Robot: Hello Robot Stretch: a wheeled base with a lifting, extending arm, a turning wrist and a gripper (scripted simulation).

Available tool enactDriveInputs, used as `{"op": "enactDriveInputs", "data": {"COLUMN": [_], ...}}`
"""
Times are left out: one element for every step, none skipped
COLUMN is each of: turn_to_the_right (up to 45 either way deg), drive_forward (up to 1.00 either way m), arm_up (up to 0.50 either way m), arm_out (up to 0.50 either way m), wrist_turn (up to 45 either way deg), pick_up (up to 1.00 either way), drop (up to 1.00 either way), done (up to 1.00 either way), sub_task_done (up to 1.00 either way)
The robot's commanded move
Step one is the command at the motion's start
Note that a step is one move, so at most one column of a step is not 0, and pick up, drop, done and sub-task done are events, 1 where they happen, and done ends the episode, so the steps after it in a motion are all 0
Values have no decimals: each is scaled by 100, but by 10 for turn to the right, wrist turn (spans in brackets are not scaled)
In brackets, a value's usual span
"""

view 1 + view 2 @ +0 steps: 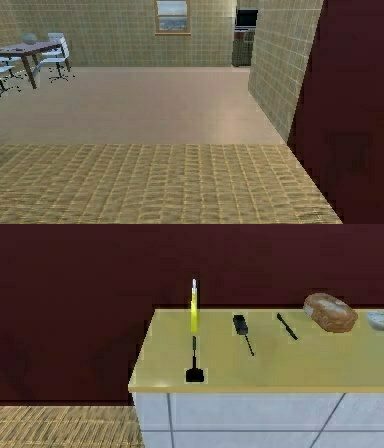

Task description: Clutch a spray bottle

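In the arm side view a pale yellow countertop [300, 374] on white cabinets stands against a dark red wall. On it stands a yellow spray bottle, and in front of the bottle lies a spatula with a thin dark shaft and a flat black head near the counter's front edge. To its right lie a black-headed tool [241, 327] and a thin dark knife-like thing [287, 326]. Farther right sits a brown loaf of bread [330, 311]. A pale grey thing [377, 320] is cut off by the picture's right edge.
The forward view has open beige floor [150, 105] ahead and patterned flooring [150, 185] nearer. A dining table [30, 50] with white chairs stands far left. A dark red wall [345, 110] and a tiled wall corner [280, 60] close the right. A framed window is in the far wall.
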Motion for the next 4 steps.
{"op": "enactDriveInputs", "data": {"turn_to_the_right": [0,0,0,0], "drive_forward": [0,0,0,0], "arm_up": [50,38,0,0], "arm_out": [0,0,50,0], "wrist_turn": [0,0,0,450], "pick_up": [0,0,0,0], "drop": [0,0,0,0], "done": [0,0,0,0], "sub_task_done": [0,0,0,0]}}
